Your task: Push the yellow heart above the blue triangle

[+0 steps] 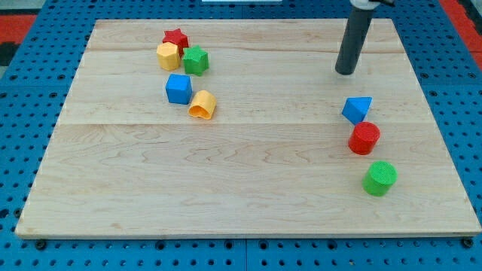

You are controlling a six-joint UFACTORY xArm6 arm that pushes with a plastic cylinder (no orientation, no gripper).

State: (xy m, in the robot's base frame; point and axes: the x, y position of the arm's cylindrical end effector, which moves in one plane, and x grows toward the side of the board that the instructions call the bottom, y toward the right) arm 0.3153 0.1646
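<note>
The yellow heart (202, 105) lies on the wooden board (241, 196) left of centre, touching the lower right of a blue cube (178, 88). The blue triangle (357, 109) lies at the view's right. My tip (346, 72) rests on the board just above the blue triangle, a little to its left, with a small gap between them. The tip is far to the right of the yellow heart.
A red star (175, 38), a yellow hexagon (168, 56) and a green star (196, 60) cluster at the upper left. A red cylinder (364, 138) sits just below the blue triangle, and a green cylinder (380, 178) below that.
</note>
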